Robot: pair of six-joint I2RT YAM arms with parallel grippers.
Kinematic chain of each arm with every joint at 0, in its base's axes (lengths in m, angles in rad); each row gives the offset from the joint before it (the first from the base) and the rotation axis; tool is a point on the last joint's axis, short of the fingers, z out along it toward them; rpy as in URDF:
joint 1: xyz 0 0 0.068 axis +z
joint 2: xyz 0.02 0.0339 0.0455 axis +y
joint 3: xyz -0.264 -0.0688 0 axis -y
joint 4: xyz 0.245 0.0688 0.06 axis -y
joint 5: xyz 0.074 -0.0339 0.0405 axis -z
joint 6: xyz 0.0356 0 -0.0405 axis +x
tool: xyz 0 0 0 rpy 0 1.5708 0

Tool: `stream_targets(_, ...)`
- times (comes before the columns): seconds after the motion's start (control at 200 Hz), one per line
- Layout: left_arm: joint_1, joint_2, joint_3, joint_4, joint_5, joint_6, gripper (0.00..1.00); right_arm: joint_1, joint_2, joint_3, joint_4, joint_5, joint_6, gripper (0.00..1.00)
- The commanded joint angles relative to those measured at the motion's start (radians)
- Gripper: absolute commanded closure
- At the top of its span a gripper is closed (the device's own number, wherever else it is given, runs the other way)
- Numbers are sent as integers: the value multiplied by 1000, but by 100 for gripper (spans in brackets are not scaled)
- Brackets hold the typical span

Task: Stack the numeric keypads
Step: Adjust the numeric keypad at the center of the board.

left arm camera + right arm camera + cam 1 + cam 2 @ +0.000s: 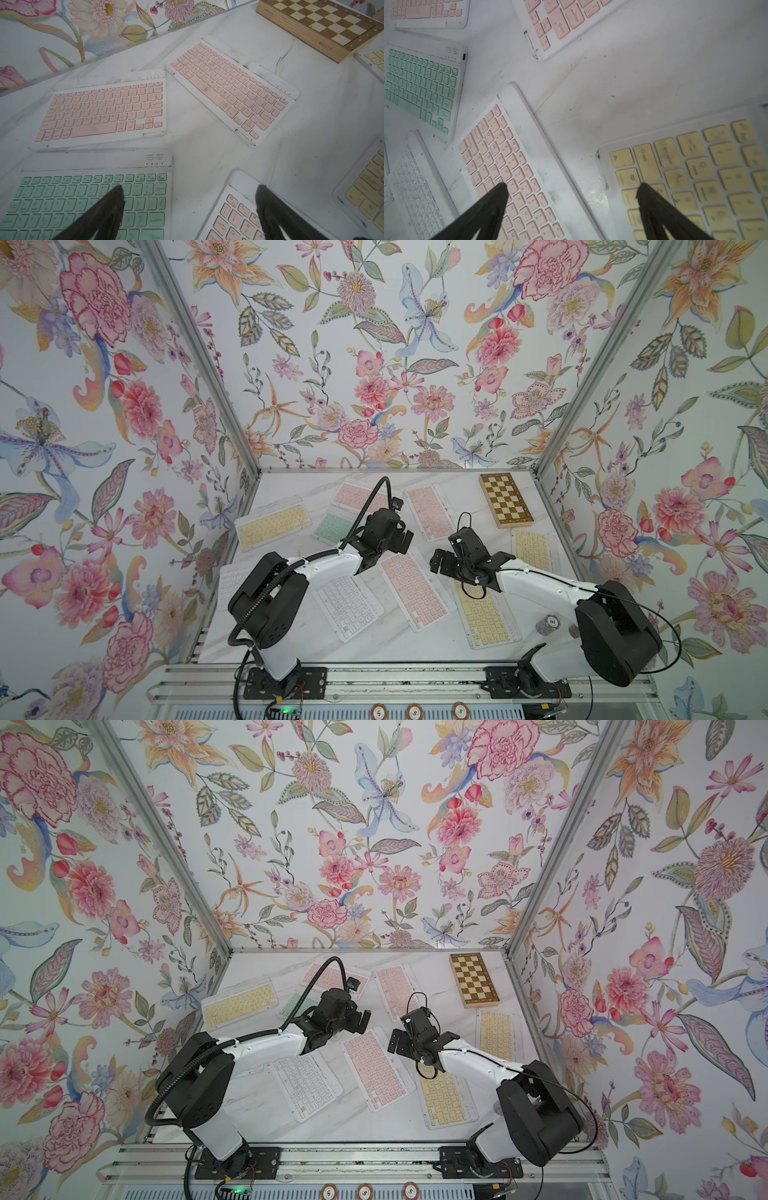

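Slim white-framed keypads [411, 591], pastel-keyed — pink, yellow, mint, white, scattered flat

Open table [612, 83] between pink keypad [508, 166] and yellow keypad [695, 176].

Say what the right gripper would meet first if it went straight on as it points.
Likely bare table between the pink keypad and the yellow keypad; depth unclear, so the right gripper might clip the pink one.

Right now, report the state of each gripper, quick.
Left gripper: open, holding nothing.
Right gripper: open, holding nothing.
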Motion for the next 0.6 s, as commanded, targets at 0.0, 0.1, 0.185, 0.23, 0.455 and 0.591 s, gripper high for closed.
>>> stream_targets(0.0,39,40,41,1,177,-77,1,52,-42,-33,-64,34,118,1)
stream_targets(0.1,56,82,64,5,254,-104,1,98,-53,-60,-77,39,190,1)
stream_targets(0.185,59,106,72,20,291,-121,1,127,-44,-65,-117,52,248,1)
stream_targets(0.23,63,115,72,29,302,-135,1,142,-43,-71,-130,59,276,1)
stream_targets(0.455,77,146,70,64,380,-166,1,215,-83,-124,-153,74,413,1)
stream_targets(0.591,78,172,80,60,390,-166,1,260,-90,-132,-168,71,476,1)
